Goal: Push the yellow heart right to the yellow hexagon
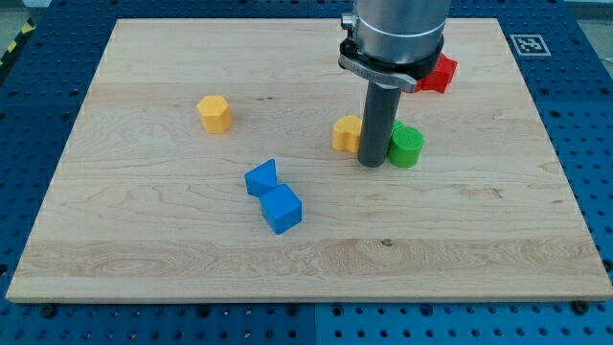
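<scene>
The yellow hexagon [215,113] sits on the wooden board toward the view's upper left. The yellow heart [346,133] lies near the board's middle, partly hidden behind the dark rod. My tip [372,164] rests on the board right beside the heart, on its right and slightly toward the view's bottom, squeezed between the heart and a green round block [407,146]. The heart is well to the right of the hexagon.
Two blue blocks lie toward the view's bottom of centre: a smaller one [261,178] touching a blue cube [282,209]. A red block [438,74] sits at the view's upper right, partly hidden by the arm. The board [144,259] rests on a blue perforated table.
</scene>
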